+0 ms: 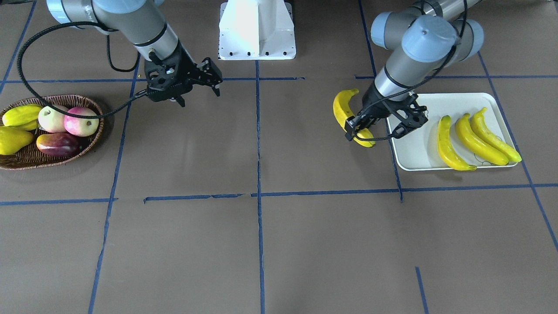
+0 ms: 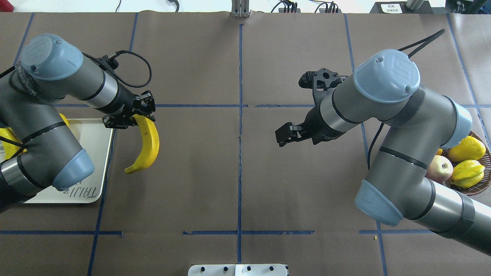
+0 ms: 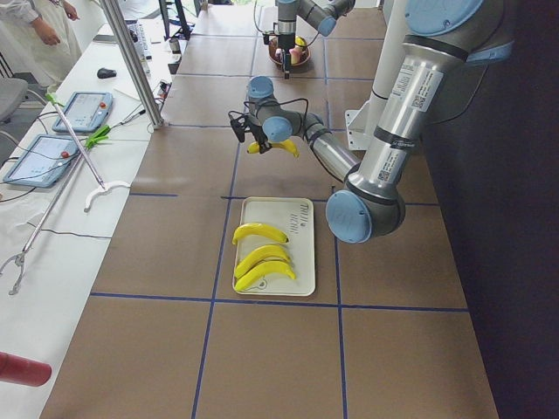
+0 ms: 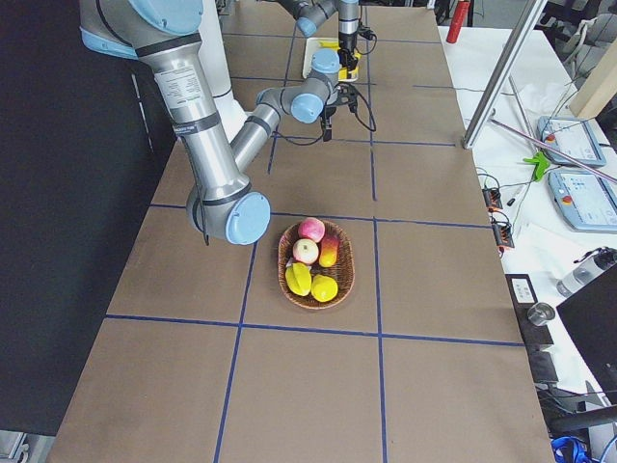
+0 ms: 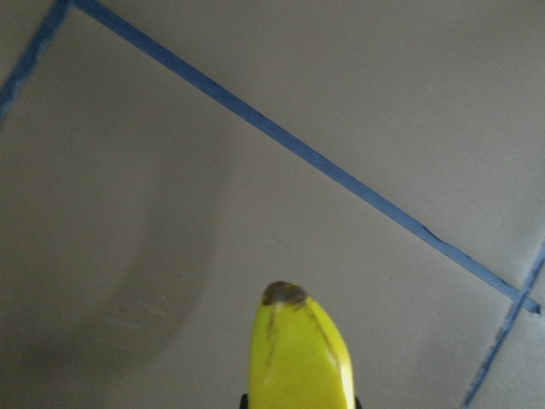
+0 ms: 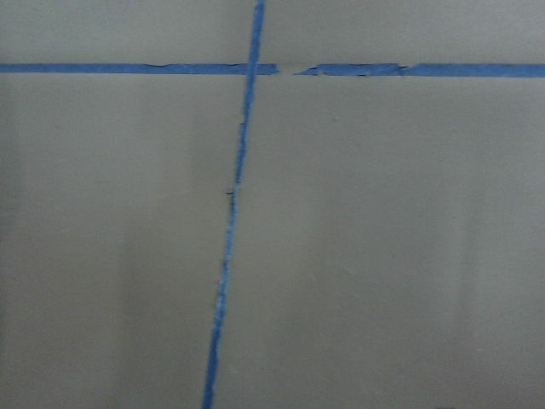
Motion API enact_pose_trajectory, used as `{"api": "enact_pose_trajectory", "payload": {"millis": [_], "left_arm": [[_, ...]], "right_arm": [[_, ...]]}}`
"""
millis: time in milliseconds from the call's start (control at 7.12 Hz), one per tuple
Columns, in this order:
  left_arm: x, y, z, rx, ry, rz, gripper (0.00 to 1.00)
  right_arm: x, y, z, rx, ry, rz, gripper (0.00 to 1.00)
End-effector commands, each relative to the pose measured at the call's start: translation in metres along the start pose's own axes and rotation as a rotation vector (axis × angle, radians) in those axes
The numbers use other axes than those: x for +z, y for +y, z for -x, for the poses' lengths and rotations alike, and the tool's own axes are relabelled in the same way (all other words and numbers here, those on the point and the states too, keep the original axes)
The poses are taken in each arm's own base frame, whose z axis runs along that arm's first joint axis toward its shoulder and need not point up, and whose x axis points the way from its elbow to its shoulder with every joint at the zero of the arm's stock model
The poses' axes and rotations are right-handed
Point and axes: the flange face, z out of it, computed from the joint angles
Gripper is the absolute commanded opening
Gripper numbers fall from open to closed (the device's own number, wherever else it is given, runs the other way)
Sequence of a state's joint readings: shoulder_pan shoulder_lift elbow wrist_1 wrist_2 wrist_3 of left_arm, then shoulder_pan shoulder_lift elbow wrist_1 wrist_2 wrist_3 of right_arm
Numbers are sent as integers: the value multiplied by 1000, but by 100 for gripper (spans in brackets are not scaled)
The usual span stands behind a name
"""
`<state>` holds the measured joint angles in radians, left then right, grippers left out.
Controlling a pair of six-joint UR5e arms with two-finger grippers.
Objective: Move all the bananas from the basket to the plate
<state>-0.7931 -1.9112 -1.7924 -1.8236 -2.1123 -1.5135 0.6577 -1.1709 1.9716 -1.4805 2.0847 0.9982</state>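
**Last banana held just short of the plate**

The brown worktop [image 1: 279, 244] is marked off with blue tape [image 1: 258, 131]. Over it the left arm [image 2: 57, 126] reaches out at one end, and the right arm [image 2: 383, 115] hangs nearer the middle. The plate [image 1: 414, 150] carries three bananas [image 1: 477, 139] lying side by side. The basket [image 1: 26, 162], well away at the other end, holds only other fruit [image 1: 65, 124] as far as I can see, with no banana in it. The fourth banana [image 1: 342, 109] is clamped in the left jaws, off the worktop and just beside the plate's edge, not yet over it. The right jaws stand apart with nothing between them.

From where I stand the banana looks glossy and hard, so I'd guess it is light, stiff and a bit slippery. The grip sits nearer one end than the middle, so the long free end could swing or twist. A hold across the middle of the curve would likely be steadier.
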Motion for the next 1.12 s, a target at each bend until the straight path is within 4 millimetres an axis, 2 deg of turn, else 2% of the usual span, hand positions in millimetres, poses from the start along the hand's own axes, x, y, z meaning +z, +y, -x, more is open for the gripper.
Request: {"api": "enact_pose_trajectory", "payload": {"millis": [0, 141, 281, 422, 562, 703, 843, 984], "left_arm": [[15, -37, 81, 173, -101, -12, 0], [25, -52, 109, 206, -148, -17, 0], [28, -63, 136, 272, -183, -13, 0], [38, -68, 146, 261, -205, -6, 13], [43, -70, 149, 270, -198, -7, 87], [48, -73, 157, 278, -197, -8, 100], [48, -73, 162, 308, -175, -10, 100], [37, -80, 180, 375, -183, -6, 100]], "right_arm": [[5, 11, -87, -132, 104, 36, 99], [-5, 15, -124, -180, 137, 41, 99], [-12, 16, -153, -204, 145, 58, 99], [-15, 16, -161, -208, 143, 64, 99], [-15, 16, -162, -207, 142, 66, 99], [-14, 16, -163, -207, 144, 68, 99], [-16, 15, -167, -199, 149, 66, 99], [-21, 14, -183, -181, 164, 62, 99]]}}
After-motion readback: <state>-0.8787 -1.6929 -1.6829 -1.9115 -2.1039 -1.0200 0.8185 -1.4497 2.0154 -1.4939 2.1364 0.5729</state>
